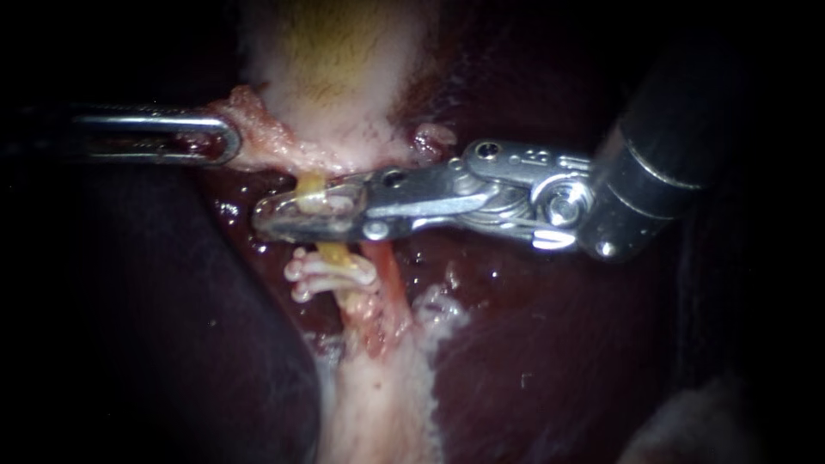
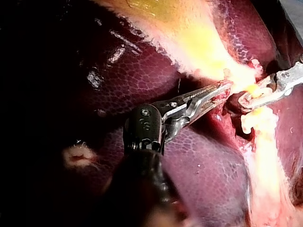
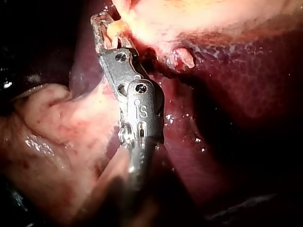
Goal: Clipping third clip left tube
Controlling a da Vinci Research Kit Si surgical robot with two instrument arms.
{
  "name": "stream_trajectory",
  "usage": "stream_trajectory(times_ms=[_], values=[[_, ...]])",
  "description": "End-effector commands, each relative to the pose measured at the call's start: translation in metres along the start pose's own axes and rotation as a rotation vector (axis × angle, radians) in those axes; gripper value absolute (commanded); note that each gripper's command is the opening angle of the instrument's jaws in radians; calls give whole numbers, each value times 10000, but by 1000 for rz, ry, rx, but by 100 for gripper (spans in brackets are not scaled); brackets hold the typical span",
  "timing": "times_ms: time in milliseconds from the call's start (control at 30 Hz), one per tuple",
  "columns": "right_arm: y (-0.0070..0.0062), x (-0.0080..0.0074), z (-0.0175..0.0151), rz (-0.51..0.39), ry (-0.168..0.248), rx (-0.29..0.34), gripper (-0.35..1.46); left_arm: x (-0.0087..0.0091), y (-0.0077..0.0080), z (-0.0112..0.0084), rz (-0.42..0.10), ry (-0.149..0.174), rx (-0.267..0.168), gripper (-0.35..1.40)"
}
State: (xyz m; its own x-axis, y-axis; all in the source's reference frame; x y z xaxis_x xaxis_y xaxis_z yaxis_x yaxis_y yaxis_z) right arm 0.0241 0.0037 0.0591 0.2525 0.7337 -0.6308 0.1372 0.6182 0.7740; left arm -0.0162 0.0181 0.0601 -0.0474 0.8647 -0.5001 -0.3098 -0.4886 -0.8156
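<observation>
The yellow left tube (image 1: pixel 311 182) runs down from the gallbladder (image 1: pixel 344 77). My right instrument (image 1: pixel 262 219) comes in from the right. Its jaws lie across this tube from both sides and are still open around it, with something whitish between them. Just below the jaws, two white clips (image 1: pixel 331 273) sit on the same tube. The reddish right tube (image 1: pixel 388 266) runs beside it. My left instrument (image 1: pixel 228 142) is shut on pink tissue at the gallbladder's lower left edge. In the left wrist view, its jaws (image 2: pixel 226 87) hold that tissue beside my right instrument (image 2: pixel 246 99). The right wrist view shows my right instrument (image 3: pixel 105 21) around the tube.
Dark red liver (image 1: pixel 550 344) lies on both sides of the tubes and under my right instrument's shaft. Pale fatty tissue (image 1: pixel 378 404) continues below the clips. A pale fold of tissue (image 3: pixel 52 137) lies beside the right shaft.
</observation>
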Motion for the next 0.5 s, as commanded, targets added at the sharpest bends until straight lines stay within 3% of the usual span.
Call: stream_trajectory(times_ms=[33,500], values=[[1,0,-2,5,-8,4,-35,0,0,0,0,0,0,-35],[5,-4,-4,21,-18,6,-35,0,-1,0,0,0,0,-35]])
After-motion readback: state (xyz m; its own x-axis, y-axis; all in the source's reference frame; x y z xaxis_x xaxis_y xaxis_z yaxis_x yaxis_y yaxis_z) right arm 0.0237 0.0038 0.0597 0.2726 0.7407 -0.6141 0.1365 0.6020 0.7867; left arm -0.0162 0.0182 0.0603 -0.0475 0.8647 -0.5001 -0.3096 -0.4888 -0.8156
